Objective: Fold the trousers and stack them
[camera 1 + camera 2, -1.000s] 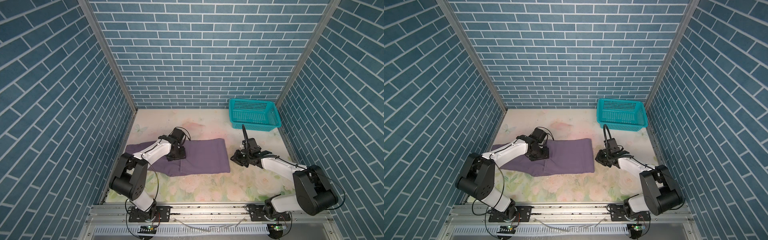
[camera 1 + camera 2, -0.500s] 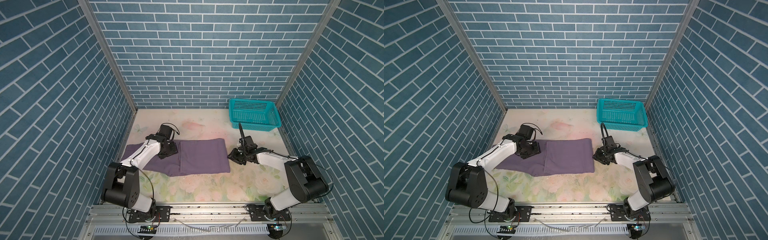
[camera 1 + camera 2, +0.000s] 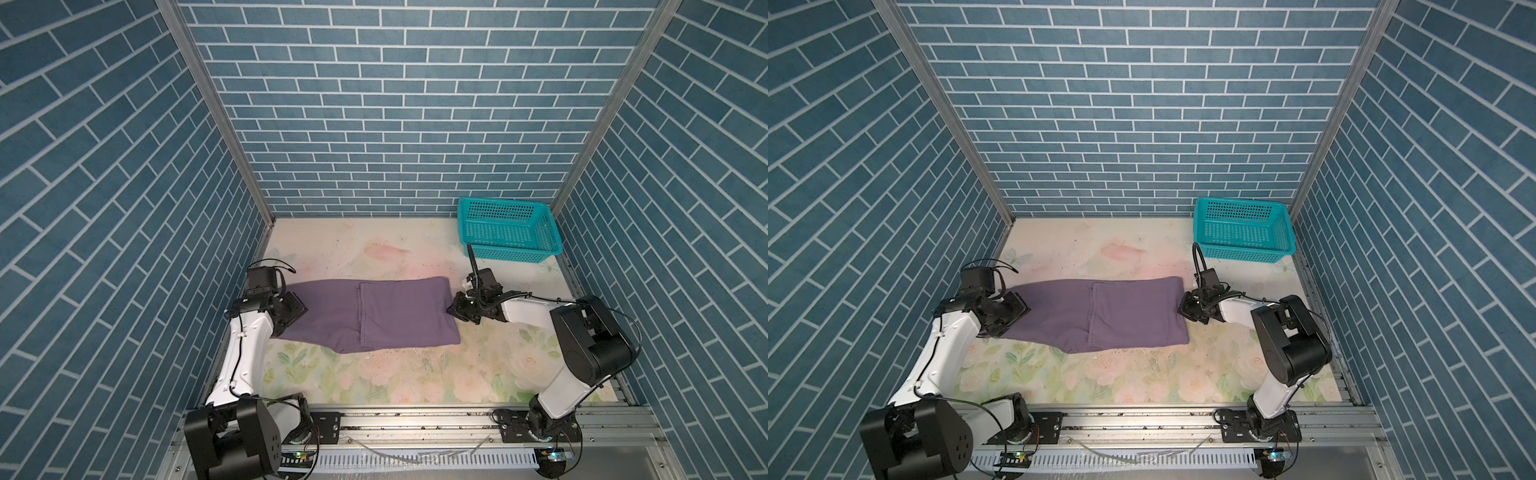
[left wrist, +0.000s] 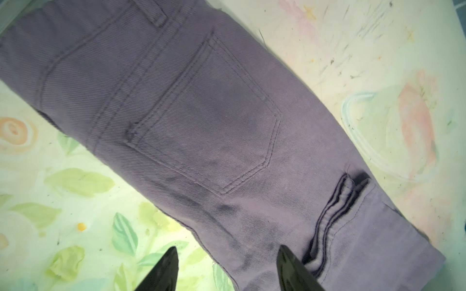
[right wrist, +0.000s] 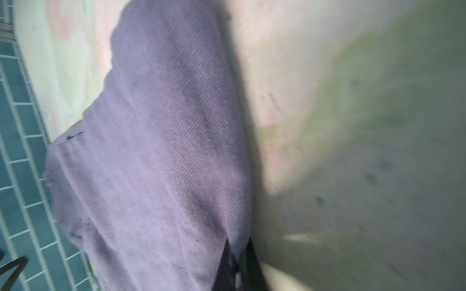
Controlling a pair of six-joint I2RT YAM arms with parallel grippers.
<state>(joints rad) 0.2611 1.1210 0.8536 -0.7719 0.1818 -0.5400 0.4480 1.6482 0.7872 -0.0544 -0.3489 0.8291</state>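
The muted-purple trousers [image 3: 399,316] [image 3: 1129,316] lie folded flat across the middle of the floral table. The leg ends are laid back over the seat part. In the left wrist view the trousers [image 4: 201,113] show a back pocket and stacked hems. My left gripper [image 3: 291,311] [image 3: 1013,309] [image 4: 228,249] hovers open at their left end, one fingertip over fabric and one over the mat. My right gripper [image 3: 452,311] [image 3: 1184,309] [image 5: 239,241] sits low at the right folded edge, shut on a pinch of the trousers [image 5: 164,151].
A teal mesh basket [image 3: 507,252] [image 3: 1241,252] stands at the back right corner, just behind the right arm. Blue brick walls close in the left, right and back sides. The floral mat [image 3: 374,374] runs bare to the front rail.
My left gripper slid left from the middle of the trousers to their left end, staying open. The right gripper moved in to the right edge and shut on the fabric.
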